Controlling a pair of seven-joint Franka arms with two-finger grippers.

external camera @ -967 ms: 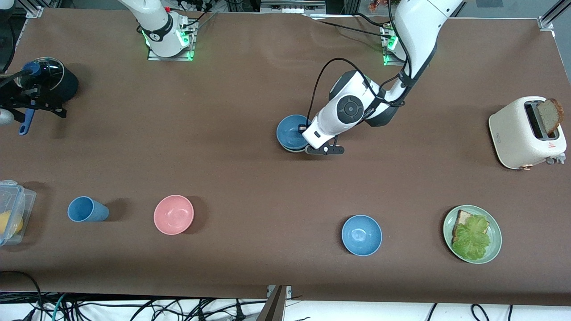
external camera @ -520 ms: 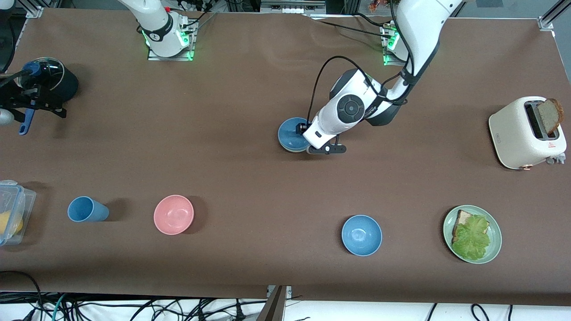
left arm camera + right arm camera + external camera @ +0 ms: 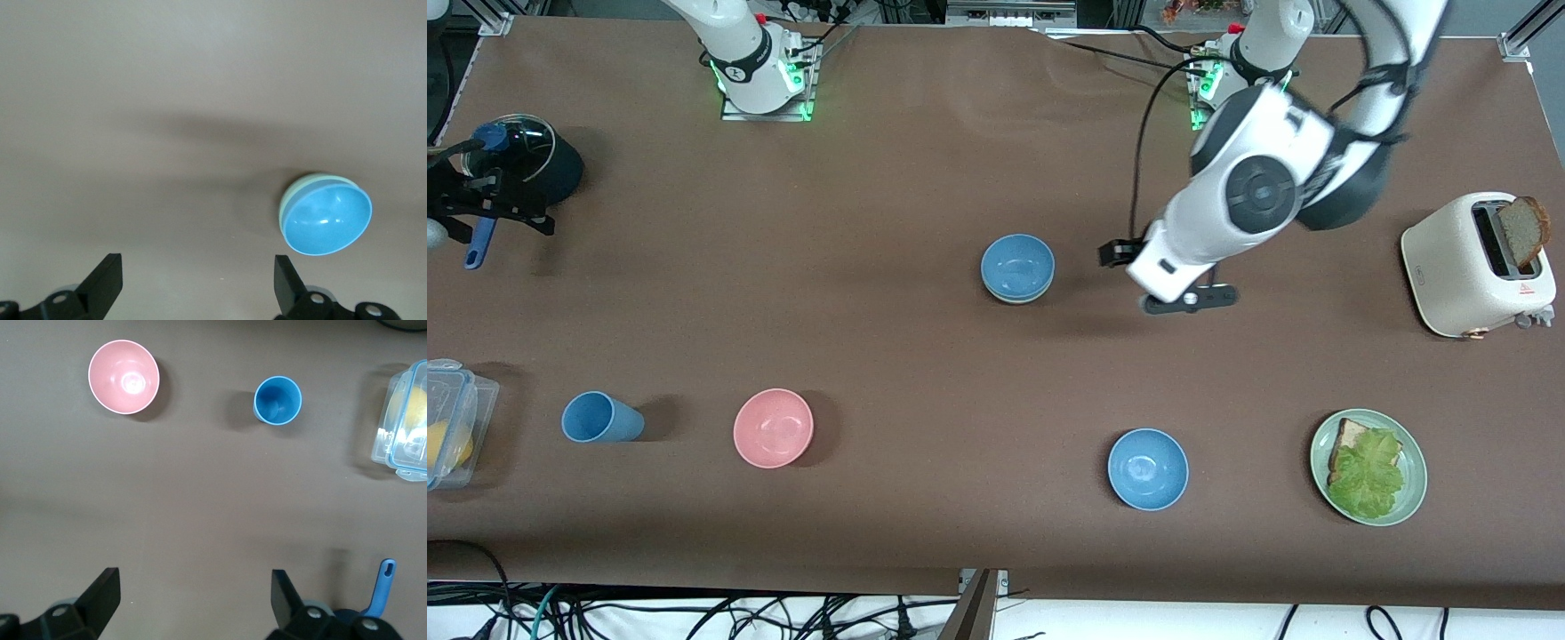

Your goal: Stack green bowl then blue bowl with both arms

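Stack looks finished.
The blue bowl sits nested in the green bowl beside my left end effector, empty and spread above the worktop; my right end effector waits, spread too.

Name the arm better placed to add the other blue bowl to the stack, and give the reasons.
Left, probably. The left gripper is open, up over bare table beside the stack, at the loose blue bowl's end of the table. The right gripper waits, open, high over the right arm's end.

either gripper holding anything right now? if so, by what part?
Nothing held. Left gripper is open over bare table beside the blue bowl, nested in the green bowl; right gripper is open, empty.
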